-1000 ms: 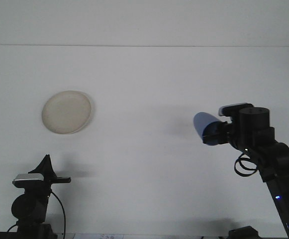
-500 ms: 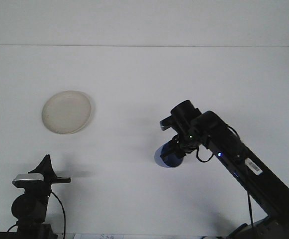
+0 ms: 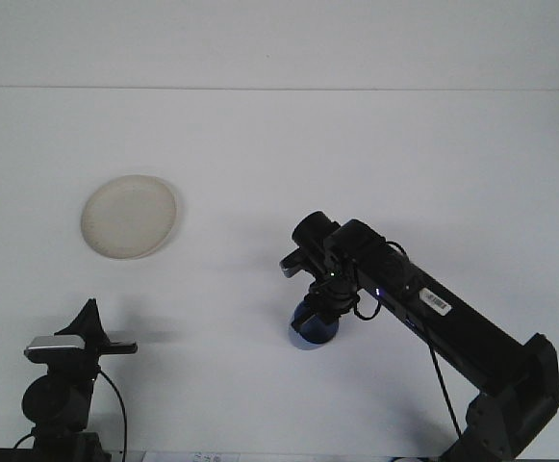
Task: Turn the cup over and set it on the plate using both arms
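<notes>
A blue cup is low over the white table near its middle, with my right gripper shut on it from above. Whether the cup touches the table I cannot tell; the wrist hides its upper part. The right arm reaches in from the lower right corner. A round cream plate lies flat at the left, well apart from the cup. My left gripper hovers at the lower left, pointing away from me, below the plate and holding nothing that I can see.
The table's far edge runs across the top against a pale wall. The right arm's long black link crosses the lower right part of the table.
My right arm has swung from the right side to the middle, carrying the blue cup, turned it from sideways to pointing down, and lowered it. The left arm has not moved.
</notes>
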Robot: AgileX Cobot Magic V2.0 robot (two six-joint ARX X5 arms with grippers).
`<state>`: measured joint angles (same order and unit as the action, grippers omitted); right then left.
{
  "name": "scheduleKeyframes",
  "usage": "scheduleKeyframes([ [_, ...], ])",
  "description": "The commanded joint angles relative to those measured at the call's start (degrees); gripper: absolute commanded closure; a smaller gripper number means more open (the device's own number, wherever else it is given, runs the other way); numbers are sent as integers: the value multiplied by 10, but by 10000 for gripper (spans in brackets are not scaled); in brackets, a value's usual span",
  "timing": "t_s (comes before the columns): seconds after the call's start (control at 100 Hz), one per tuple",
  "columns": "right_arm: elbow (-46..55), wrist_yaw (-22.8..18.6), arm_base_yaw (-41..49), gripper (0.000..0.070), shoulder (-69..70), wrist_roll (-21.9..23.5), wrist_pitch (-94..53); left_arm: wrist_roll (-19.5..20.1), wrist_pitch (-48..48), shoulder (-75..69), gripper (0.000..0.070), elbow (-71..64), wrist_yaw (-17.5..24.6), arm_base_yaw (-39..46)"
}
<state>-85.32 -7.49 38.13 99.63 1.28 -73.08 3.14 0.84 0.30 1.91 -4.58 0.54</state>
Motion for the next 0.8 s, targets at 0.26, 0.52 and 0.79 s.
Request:
scheduleKeyframes([
  [0.26, -15, 0, 20, 670, 40, -11, 1, 3, 7, -1, 687, -11, -2, 2],
  [0.52, -18, 0, 20, 185, 39, -11, -2, 3, 7, -1, 687, -11, -2, 2],
  [0.79, -54, 0, 20, 185, 19, -17, -10, 3, 7, -1, 687, -11, -2, 2],
])
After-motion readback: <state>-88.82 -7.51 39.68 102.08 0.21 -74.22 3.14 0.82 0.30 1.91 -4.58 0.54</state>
